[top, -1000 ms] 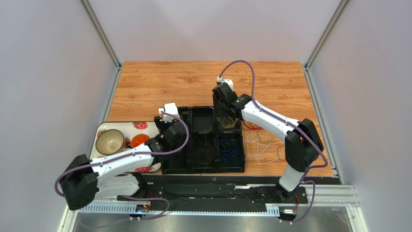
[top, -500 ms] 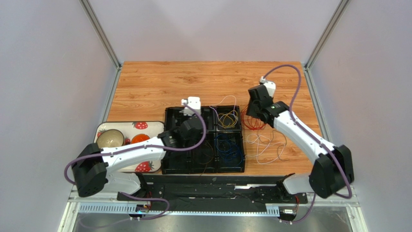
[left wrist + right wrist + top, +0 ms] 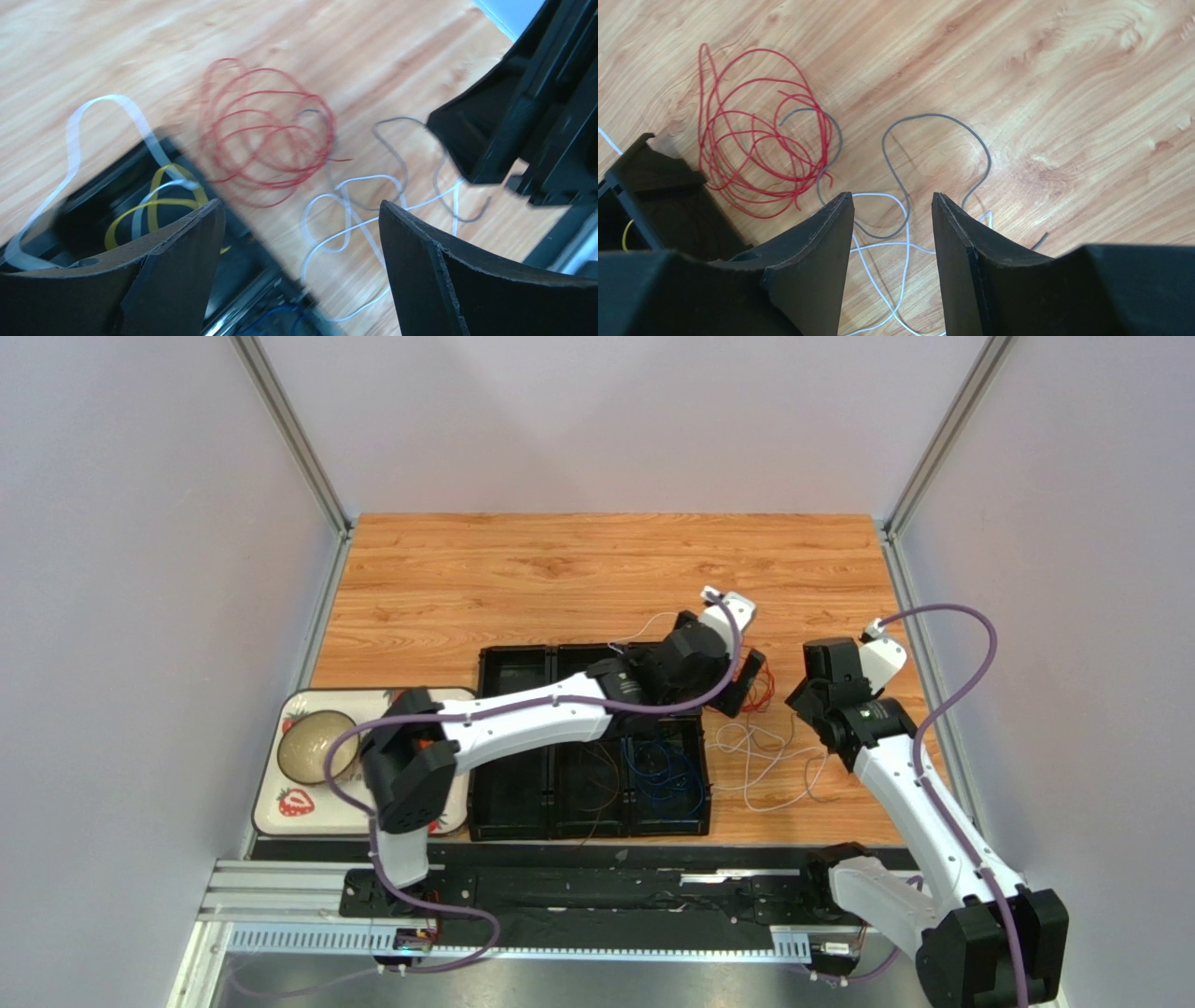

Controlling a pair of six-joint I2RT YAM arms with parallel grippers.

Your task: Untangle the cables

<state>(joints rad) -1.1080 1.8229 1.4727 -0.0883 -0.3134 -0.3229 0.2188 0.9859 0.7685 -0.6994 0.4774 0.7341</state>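
A loose coil of red cable (image 3: pixel 263 140) (image 3: pixel 763 133) lies on the wooden table just right of the black compartment tray (image 3: pixel 512 812). White cables (image 3: pixel 365 210) (image 3: pixel 899 245) (image 3: pixel 765 756) and a grey cable (image 3: pixel 934 122) sprawl beside it. A yellow cable (image 3: pixel 154 203) and a blue cable (image 3: pixel 666 770) sit in tray compartments. My left gripper (image 3: pixel 298 204) (image 3: pixel 751 686) hovers open and wide over the tray's far right corner, holding nothing. My right gripper (image 3: pixel 892 196) (image 3: pixel 811 711) hangs open above the white and grey cables, with nothing between its fingers.
A strawberry-patterned tray (image 3: pixel 281 798) with a bowl (image 3: pixel 320 742) stands at the left. The left arm stretches across the black tray. The two grippers are close together, the right one (image 3: pixel 533 105) filling the right side of the left wrist view.
My left arm swung right, from the tray's left side to above the red coil. My right arm pulled back from the yellow compartment to above the white and grey cables.
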